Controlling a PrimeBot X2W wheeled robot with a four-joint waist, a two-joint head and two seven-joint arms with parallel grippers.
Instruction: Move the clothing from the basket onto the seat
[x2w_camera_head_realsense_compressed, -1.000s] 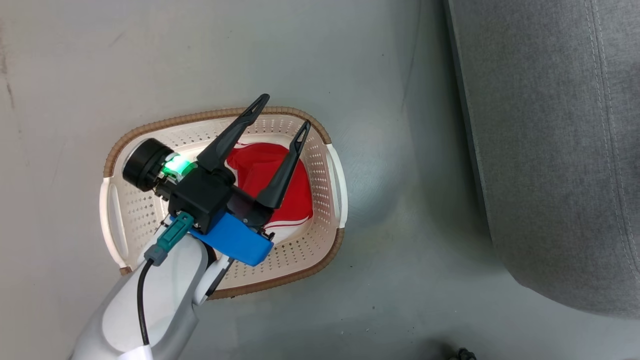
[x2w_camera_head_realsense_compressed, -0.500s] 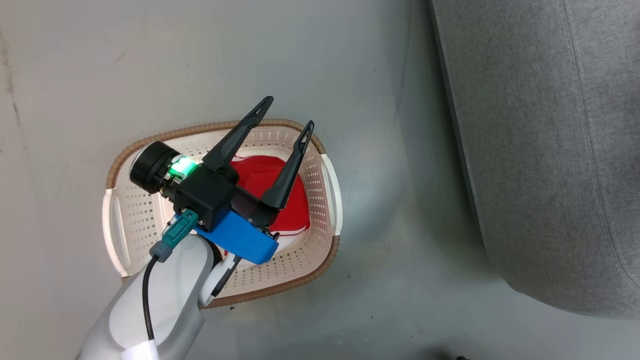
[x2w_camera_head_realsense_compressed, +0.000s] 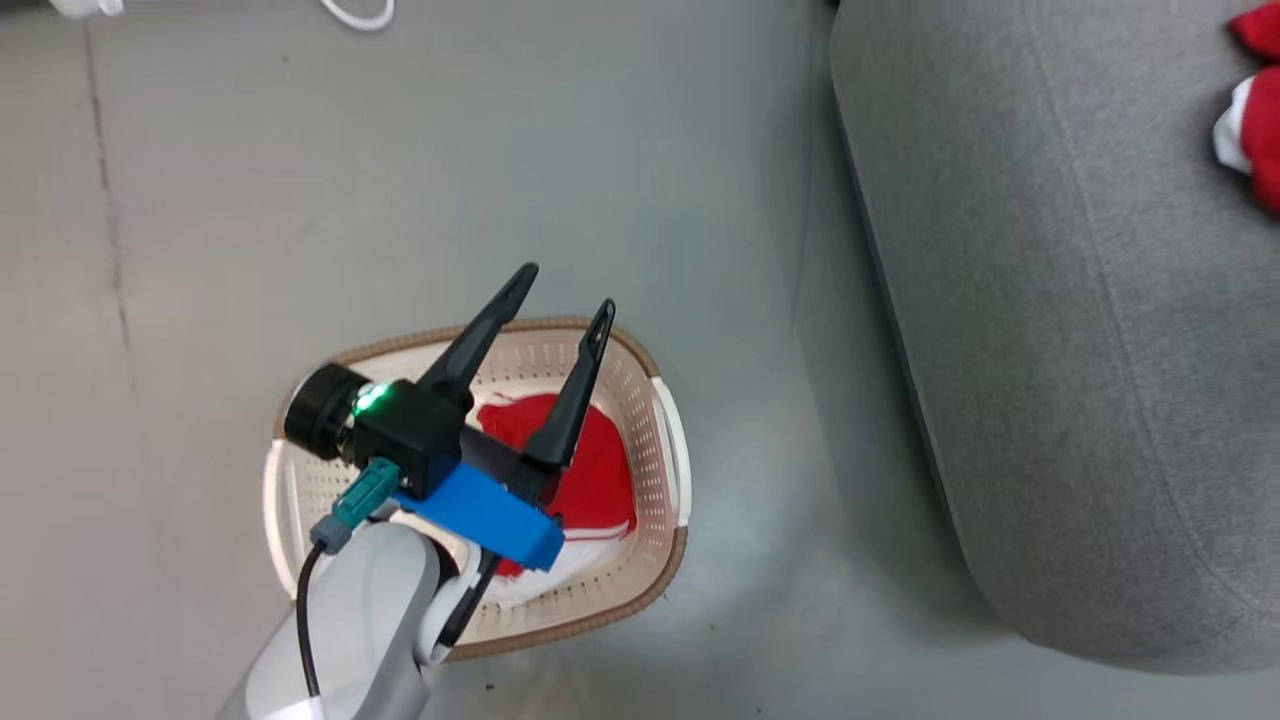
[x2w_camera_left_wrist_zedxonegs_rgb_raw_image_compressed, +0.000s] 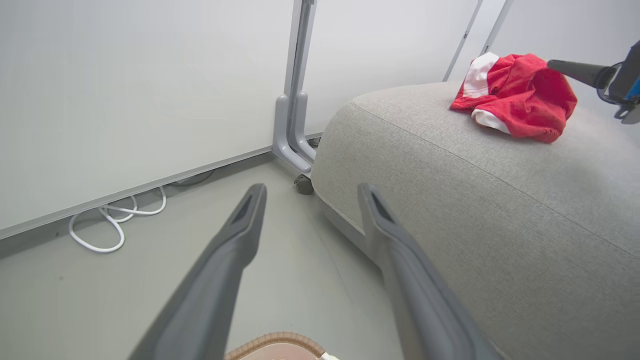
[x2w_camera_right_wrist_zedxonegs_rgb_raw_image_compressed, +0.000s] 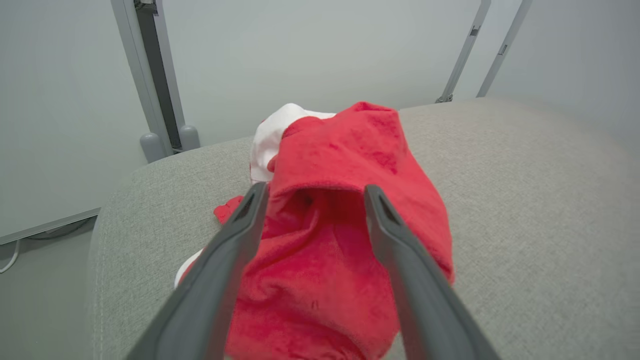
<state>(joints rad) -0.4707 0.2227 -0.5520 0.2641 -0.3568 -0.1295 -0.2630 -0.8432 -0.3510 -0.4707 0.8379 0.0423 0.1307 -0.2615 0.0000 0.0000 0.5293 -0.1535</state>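
Right gripper (x2w_camera_right_wrist_zedxonegs_rgb_raw_image_compressed: 314, 194) hangs low over the seat (x2w_camera_right_wrist_zedxonegs_rgb_raw_image_compressed: 525, 200) with its two fingers spread wide. A crumpled red garment (x2w_camera_right_wrist_zedxonegs_rgb_raw_image_compressed: 345, 165) with white trim is heaped on the cushion between and beneath them, and neither finger pinches the cloth. This garment lies on the seat's top, well back from the rounded edge that faces the basket (x2w_camera_head_realsense_compressed: 668, 590).

Left gripper (x2w_camera_head_realsense_compressed: 565, 290) is also wide apart and holds nothing. It hovers above the basket with its tips reaching past the far rim. The basket stands on the grey floor (x2w_camera_head_realsense_compressed: 200, 250) beside the seat, with a strip of floor between them.

A second garment (x2w_camera_head_realsense_compressed: 600, 480), red with a white stripe, lies on the basket's bottom toward the side nearest the seat, partly hidden by the gripper body. A white cable (x2w_camera_left_wrist_zedxonegs_rgb_raw_image_compressed: 116, 226) loops on the floor along the wall.
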